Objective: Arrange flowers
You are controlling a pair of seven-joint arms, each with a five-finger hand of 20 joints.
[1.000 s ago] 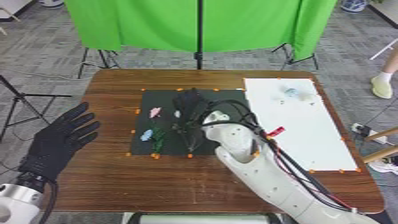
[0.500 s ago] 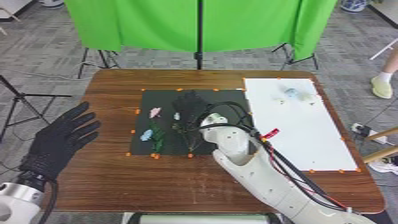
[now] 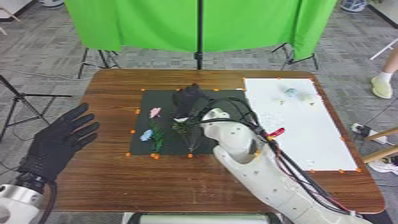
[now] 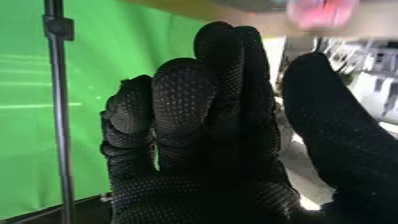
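Flowers lie toward the left of a dark mat (image 3: 213, 148) on the brown wooden table (image 3: 133, 182). The pink flower (image 3: 155, 112) is at the mat's left side, with the light blue flower (image 3: 147, 134) nearer and slightly farther left. Green stems (image 3: 158, 145) lie just to the right of the blue bloom, near the mat's near edge. Between these and the right arm (image 3: 258, 172) is a white flower (image 3: 181, 120), just beside the near side of the right hand (image 3: 187, 100); whether the two touch cannot be told.

The right hand is over the far middle part of the mat. In the right wrist view its fingers (image 4: 184, 95) stand relaxed and slightly bent, with the thumb (image 4: 324, 100) well apart from them and a gap between. A blurred pink thing (image 4: 322, 11) is in that view, beyond the fingertips. The left hand (image 3: 55, 142) is at the table's left side, well apart from the mat, its fingers straight and spread.

To the right of the mat is a white sheet (image 3: 311, 132). A small pale blue piece (image 3: 290, 92) lies at its far end, too small to make out in detail. A red thing (image 3: 277, 132) is near the sheet's left side, beside the right arm. Orange markers (image 3: 189, 155) dot the mat's edges. Beyond the table's far edge hangs a green cloth (image 3: 258, 25), with a black pole (image 3: 199, 35) in front of it.
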